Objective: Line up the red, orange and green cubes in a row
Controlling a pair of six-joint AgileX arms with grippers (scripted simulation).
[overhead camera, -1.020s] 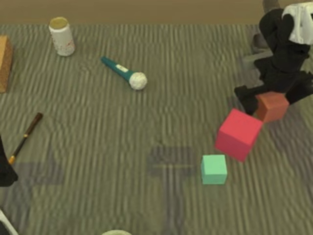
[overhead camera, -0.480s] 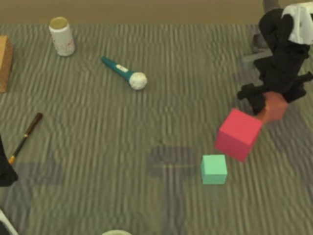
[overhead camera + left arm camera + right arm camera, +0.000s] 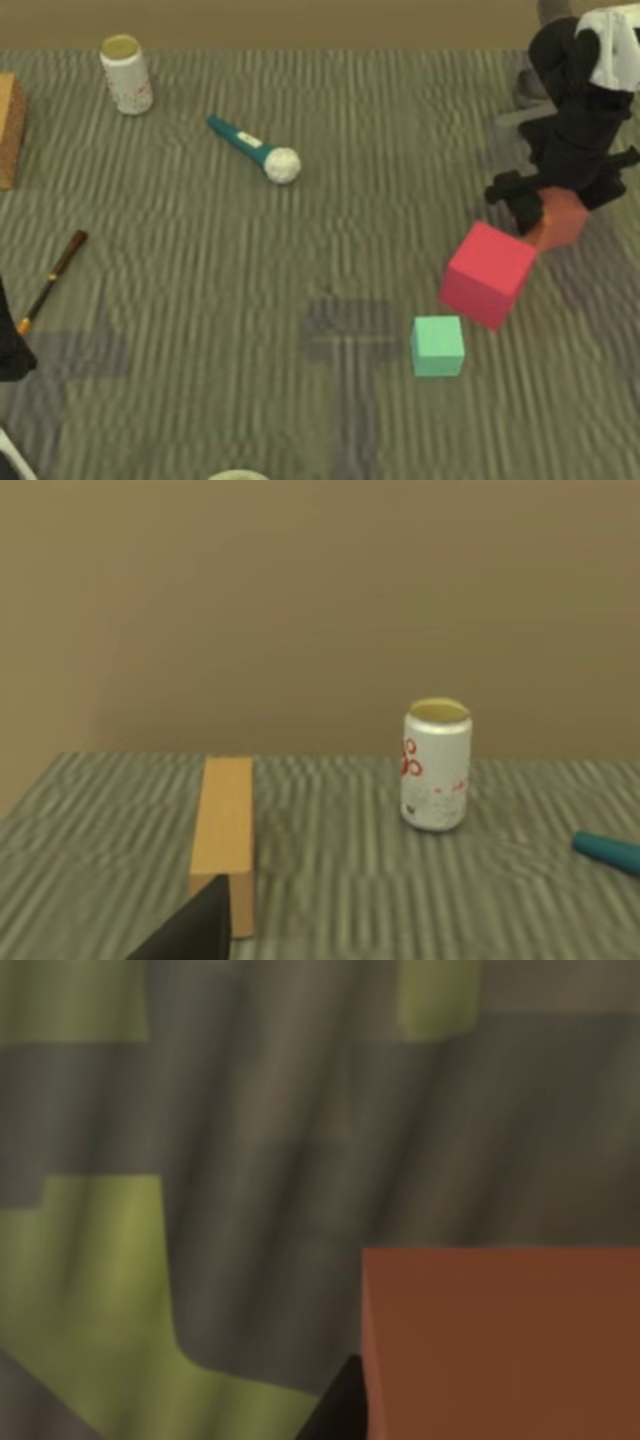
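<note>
A rendered simulation test bench, not a real room.

The bench [image 3: 200, 300] wears a flat grey-green striped texture and meets a plain tan wall [image 3: 320, 600] with no fittings. Unrelated props lie scattered on it: a white can [image 3: 126, 75] at upper left, a teal microphone [image 3: 255, 150], a cork block [image 3: 10, 128] at the left edge, a brush [image 3: 52, 280].

Right arm [image 3: 578, 140]: matte black links w/ white upper segment.

Grey-green ribbed table cover [image 3: 330, 180], plain tan wall [image 3: 320, 600] behind, soft even light
</note>
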